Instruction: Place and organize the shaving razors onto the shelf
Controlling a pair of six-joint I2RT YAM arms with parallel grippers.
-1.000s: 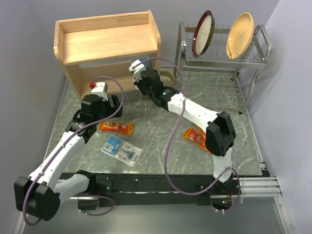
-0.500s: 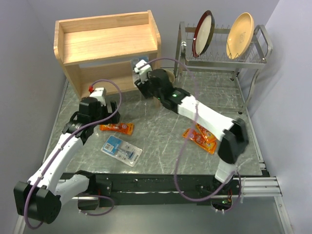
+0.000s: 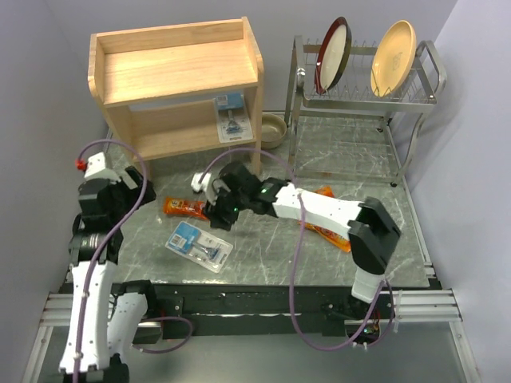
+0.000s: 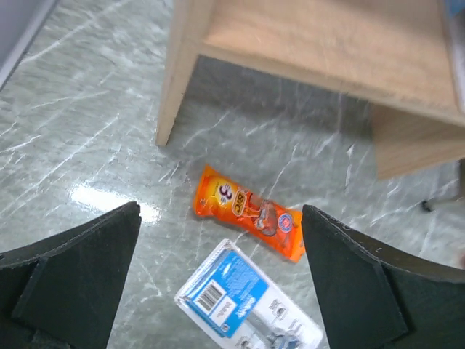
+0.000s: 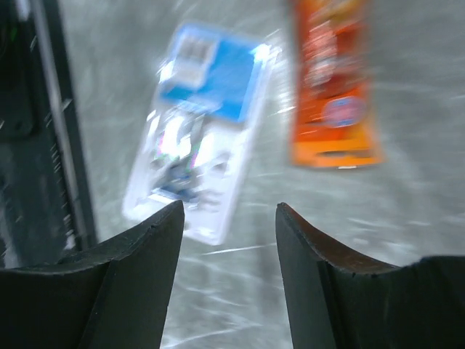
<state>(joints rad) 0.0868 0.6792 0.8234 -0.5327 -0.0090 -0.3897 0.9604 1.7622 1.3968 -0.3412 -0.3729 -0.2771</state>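
We are hovering the right fingers, spread and empty, near the clear blister pack lying lower-left on the surface. Next, likely, we are descending to grip it for the wooden shelf. Meanwhile the left fingers are gaping, empty.

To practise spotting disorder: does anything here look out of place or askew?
Yes. Only one blister pack is on the shelf. A second blister pack and an orange pack lie skewed on the table; more orange packs sit partly under the right arm.
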